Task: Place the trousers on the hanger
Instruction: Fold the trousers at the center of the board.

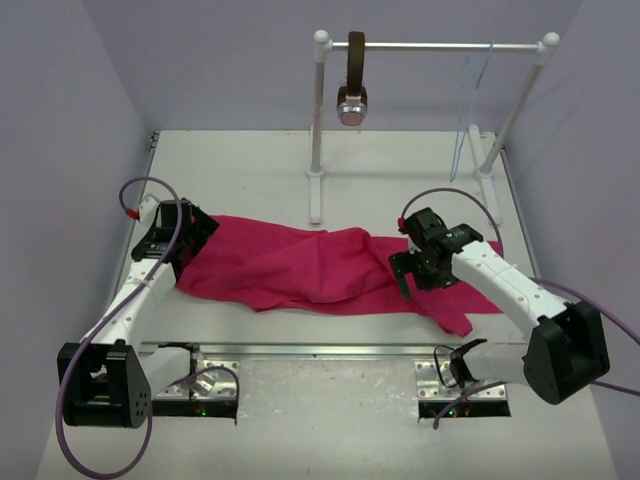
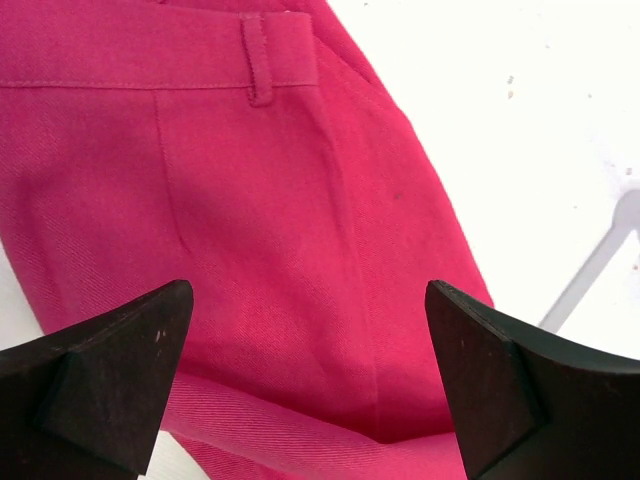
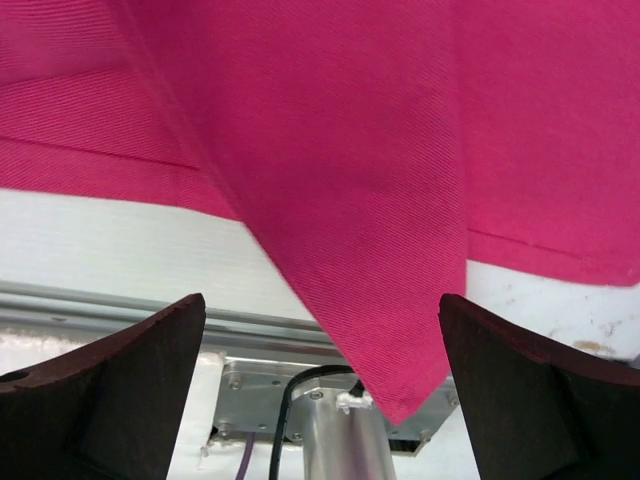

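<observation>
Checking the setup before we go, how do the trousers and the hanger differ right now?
The trousers lie rumpled across the table; the hanger hangs from the rail at the back right. The trousers are broad, soft and magenta; the hanger is a thin, pale blue frame. The trousers lie by the left end effector and right end effector; the hanger is away from both. Shared: neither is gripped, since both end effectors are open.

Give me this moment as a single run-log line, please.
trousers: lying on table; hanger: on rail; left tool: open, near waistband; right tool: open, above trousers
</observation>
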